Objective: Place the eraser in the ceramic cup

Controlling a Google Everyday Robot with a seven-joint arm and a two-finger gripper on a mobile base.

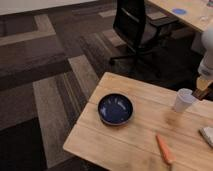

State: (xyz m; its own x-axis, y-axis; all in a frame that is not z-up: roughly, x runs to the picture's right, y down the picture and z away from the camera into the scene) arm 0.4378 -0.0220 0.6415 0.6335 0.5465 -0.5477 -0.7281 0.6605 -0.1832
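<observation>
Gripper [203,91]: at the frame's 3 o'clock edge, hung from the pale arm, pinching a small dark brown block, seemingly the eraser [202,93], just beside the cup's rim at its 3 o'clock; presumably held high to clear the rim before release.
Ceramic cup [183,100]: white, upright, mouth open.
Blue bowl [115,108]: at the cup's 9 o'clock, well apart.
Orange stick [164,148]: at 6 o'clock, lying flat.
Wooden table [135,140]: light planks.
Room: striped carpet, black office chair [134,26] at 12 o'clock.
</observation>
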